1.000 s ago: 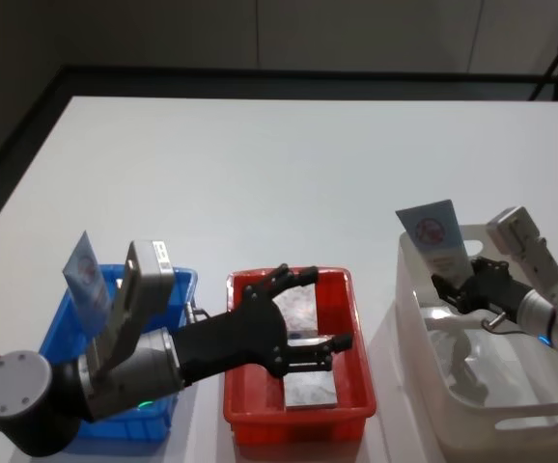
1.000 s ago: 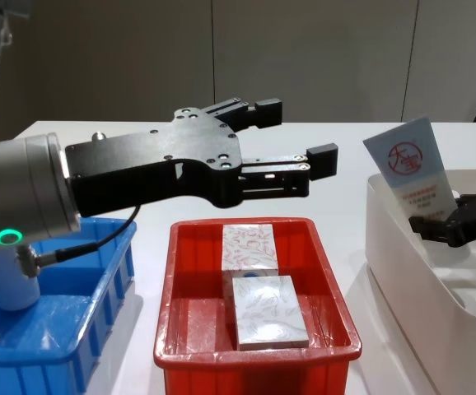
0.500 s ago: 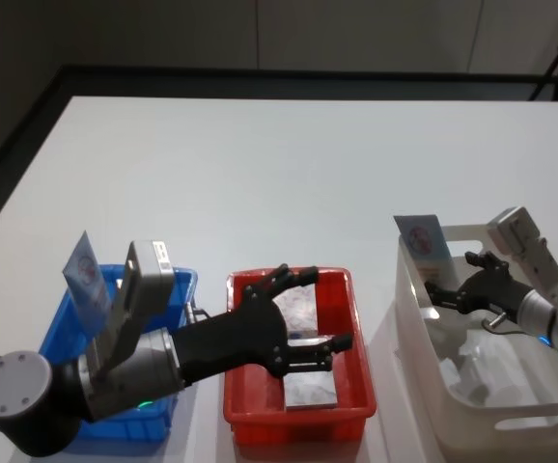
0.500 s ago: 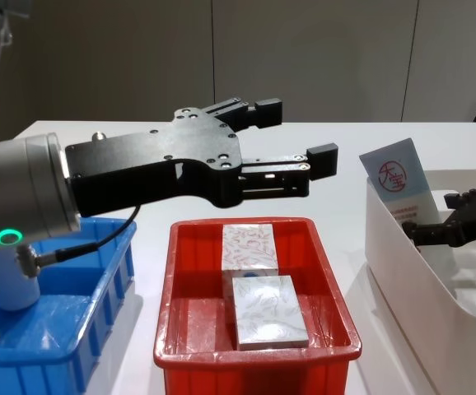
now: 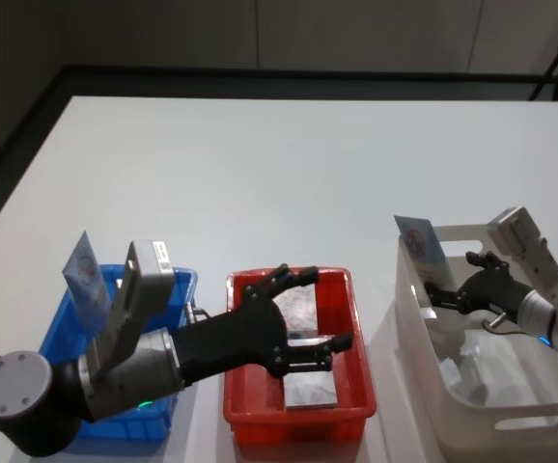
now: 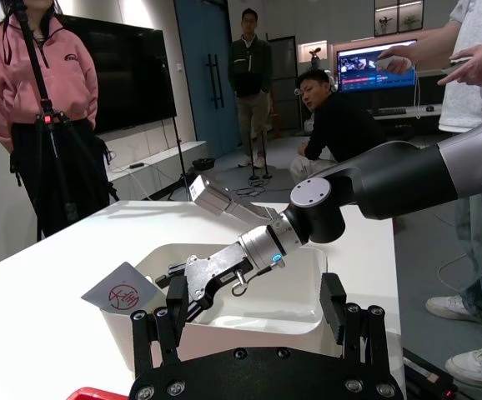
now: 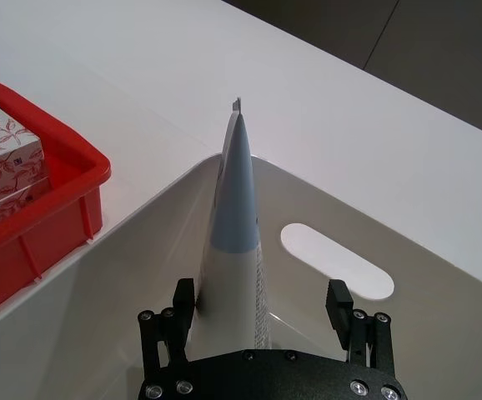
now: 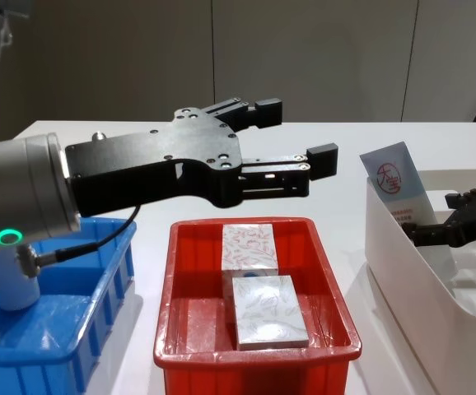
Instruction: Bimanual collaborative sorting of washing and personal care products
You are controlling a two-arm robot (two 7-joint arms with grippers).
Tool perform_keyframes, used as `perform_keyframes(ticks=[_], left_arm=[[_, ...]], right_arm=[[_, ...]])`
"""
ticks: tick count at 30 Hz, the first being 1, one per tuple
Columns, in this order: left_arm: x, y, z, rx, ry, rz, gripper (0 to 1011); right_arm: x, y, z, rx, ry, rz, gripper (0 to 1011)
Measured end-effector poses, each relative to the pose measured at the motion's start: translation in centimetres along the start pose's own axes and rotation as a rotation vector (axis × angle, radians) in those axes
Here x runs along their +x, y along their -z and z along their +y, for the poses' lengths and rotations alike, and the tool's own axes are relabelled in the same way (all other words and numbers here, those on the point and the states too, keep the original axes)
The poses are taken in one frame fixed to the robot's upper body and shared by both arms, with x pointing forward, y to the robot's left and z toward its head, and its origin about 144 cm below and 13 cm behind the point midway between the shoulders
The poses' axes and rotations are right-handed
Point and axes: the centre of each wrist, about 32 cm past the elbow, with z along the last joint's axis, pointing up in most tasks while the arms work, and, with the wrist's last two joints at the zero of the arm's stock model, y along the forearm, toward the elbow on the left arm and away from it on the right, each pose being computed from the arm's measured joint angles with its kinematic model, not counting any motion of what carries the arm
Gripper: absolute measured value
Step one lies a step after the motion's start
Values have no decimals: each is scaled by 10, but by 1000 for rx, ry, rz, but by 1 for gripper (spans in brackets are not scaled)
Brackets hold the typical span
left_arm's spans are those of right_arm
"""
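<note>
Silver-grey left arm [image 8: 16, 189], green ring light [image 8: 7, 238], black cable [image 8: 81, 247], matte-black screw-studded left gripper [image 8: 296, 132].

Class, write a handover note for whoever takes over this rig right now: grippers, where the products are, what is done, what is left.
Left gripper: open, empty, above the red bin.
Right gripper: open inside the white bin, fingers either side of a pale-blue tube standing against the bin's wall, not clamped.
Done: two leaf-pattern boxes lie in the red bin; a second tube stands in the blue bin.
Left: probably the white bin's tube goes to the blue bin.
</note>
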Motion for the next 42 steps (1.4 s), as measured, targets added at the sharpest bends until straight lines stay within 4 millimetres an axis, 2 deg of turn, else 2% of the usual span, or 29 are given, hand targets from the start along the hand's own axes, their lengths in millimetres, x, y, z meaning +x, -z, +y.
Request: perform_keyframes(ticks=[16, 32, 42], left_arm=[[0, 0, 0, 0, 0, 0, 1001], [0, 0, 0, 0, 0, 0, 1001], [0, 0, 0, 0, 0, 0, 1001]], right_arm=[[-2, -6, -13, 44, -13, 22, 1001], [-2, -11, -41, 94, -20, 49, 1001], [-7, -11, -57, 128, -6, 9, 1001]])
